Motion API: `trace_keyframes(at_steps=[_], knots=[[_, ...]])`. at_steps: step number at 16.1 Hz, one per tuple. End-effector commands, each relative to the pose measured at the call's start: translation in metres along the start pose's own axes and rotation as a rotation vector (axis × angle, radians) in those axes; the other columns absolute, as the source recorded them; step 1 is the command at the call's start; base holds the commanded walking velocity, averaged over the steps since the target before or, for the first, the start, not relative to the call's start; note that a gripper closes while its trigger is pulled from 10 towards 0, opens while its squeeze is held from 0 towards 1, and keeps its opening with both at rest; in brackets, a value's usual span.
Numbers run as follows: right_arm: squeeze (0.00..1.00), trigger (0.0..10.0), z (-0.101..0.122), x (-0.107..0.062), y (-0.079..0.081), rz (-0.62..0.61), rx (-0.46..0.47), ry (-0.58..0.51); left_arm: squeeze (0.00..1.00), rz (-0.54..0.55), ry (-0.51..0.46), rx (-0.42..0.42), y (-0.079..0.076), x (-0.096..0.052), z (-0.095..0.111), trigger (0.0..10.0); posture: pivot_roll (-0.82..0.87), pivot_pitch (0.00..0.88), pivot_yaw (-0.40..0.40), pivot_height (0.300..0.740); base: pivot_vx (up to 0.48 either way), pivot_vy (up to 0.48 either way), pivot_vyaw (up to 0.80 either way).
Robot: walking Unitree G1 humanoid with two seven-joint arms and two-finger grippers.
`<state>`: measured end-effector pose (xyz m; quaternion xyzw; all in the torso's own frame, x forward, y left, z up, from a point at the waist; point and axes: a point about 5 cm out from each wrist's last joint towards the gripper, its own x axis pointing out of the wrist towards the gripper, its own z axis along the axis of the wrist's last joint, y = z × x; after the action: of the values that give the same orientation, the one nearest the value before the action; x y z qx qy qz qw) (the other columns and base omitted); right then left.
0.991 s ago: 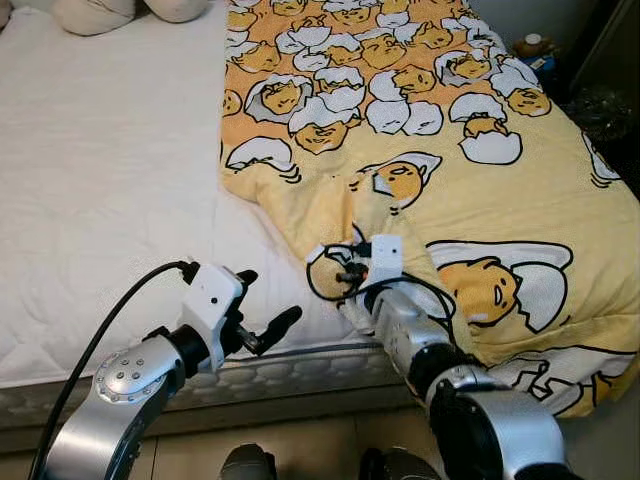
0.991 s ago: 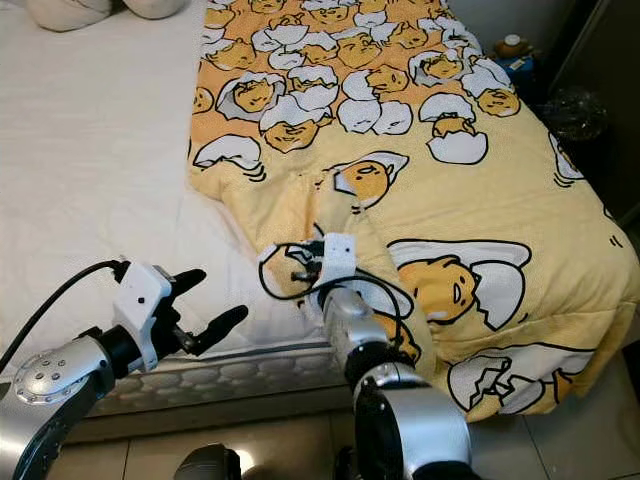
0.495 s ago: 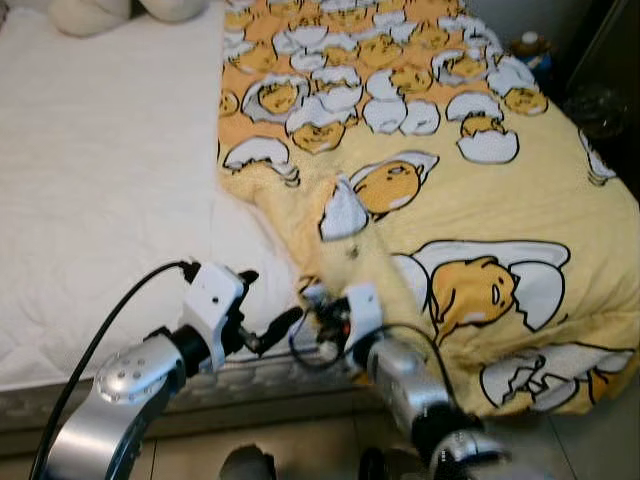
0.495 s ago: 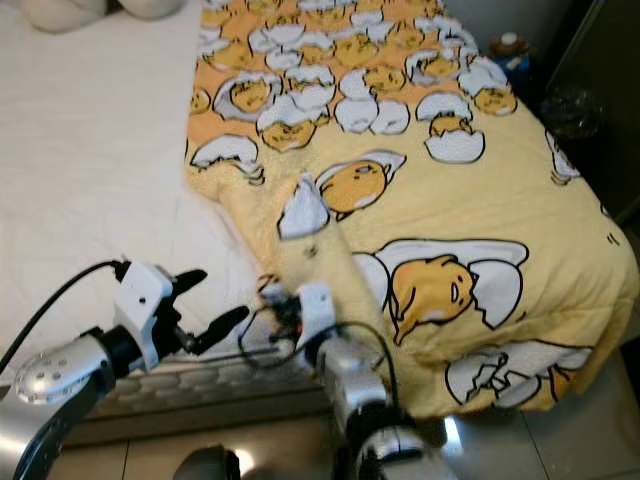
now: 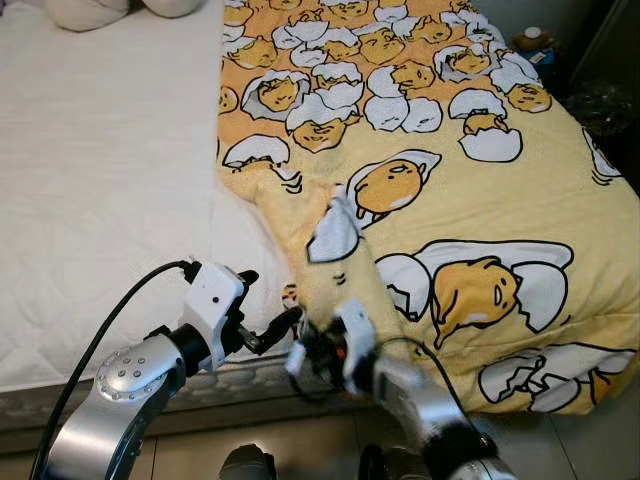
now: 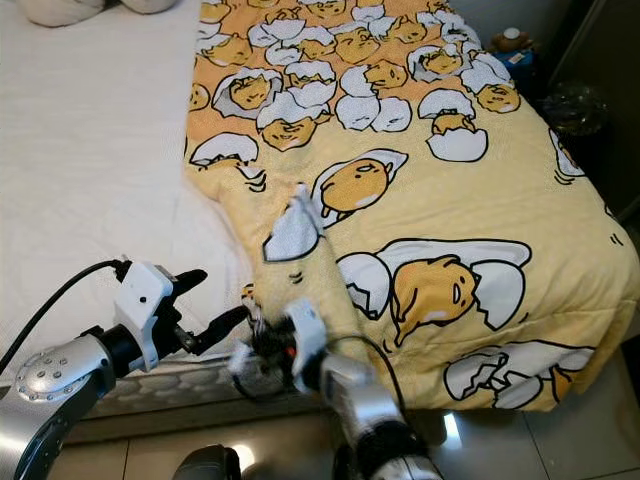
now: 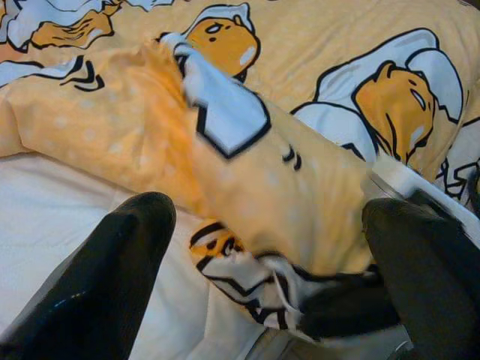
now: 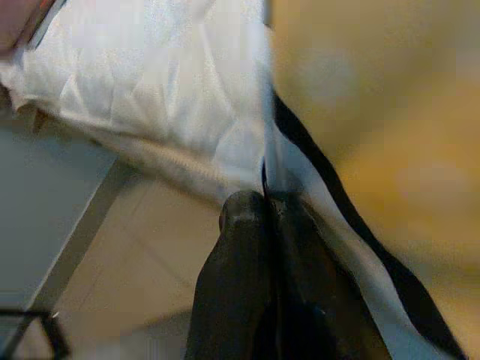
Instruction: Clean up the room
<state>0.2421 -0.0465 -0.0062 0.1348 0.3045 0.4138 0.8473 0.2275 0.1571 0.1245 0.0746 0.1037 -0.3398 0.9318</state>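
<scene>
Right gripper (image 8: 262, 217) pinches the blanket (image 5: 440, 170) corner at the bed (image 5: 100, 180) edge, left gripper (image 5: 268, 322) gaping empty; next, spread it

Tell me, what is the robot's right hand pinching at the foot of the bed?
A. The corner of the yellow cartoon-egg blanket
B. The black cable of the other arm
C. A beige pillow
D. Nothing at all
A: the right hand has its black fingers shut on a corner of the yellow cartoon-egg blanket, which forms a pulled ridge toward the mattress edge, while the left hand waits open beside it.
</scene>
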Motion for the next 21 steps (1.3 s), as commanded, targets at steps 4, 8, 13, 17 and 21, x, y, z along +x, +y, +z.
trace_keyframes(at_steps=[4,8,13,17,21], knots=[[0.00,0.0,-0.018,0.005,0.016,0.015,0.046,0.013,0.00,0.030,0.006,0.033,0.007,0.001,0.000,10.0,0.18,0.125,0.042,0.740,0.000,0.000,0.00],[0.00,0.0,-0.011,0.003,0.008,-0.057,0.050,-0.016,0.00,0.028,0.002,0.030,0.006,0.001,0.000,10.0,0.18,0.126,0.042,0.740,0.000,0.074,0.00],[0.00,0.0,-0.014,0.004,0.004,-0.092,0.060,-0.009,0.00,0.014,-0.007,0.019,0.005,0.002,0.000,10.0,0.18,0.124,0.040,0.740,0.000,0.470,0.00],[0.00,0.0,-0.020,-0.002,-0.006,-0.146,0.055,0.007,0.00,0.013,-0.011,0.011,0.005,0.002,0.000,10.0,0.18,0.125,0.041,0.740,0.000,0.360,0.00],[0.00,0.0,-0.044,-0.013,-0.015,-0.184,0.023,0.103,0.00,0.005,-0.011,0.015,0.004,0.003,0.000,10.0,0.18,0.127,0.041,0.740,0.000,0.000,0.00]])
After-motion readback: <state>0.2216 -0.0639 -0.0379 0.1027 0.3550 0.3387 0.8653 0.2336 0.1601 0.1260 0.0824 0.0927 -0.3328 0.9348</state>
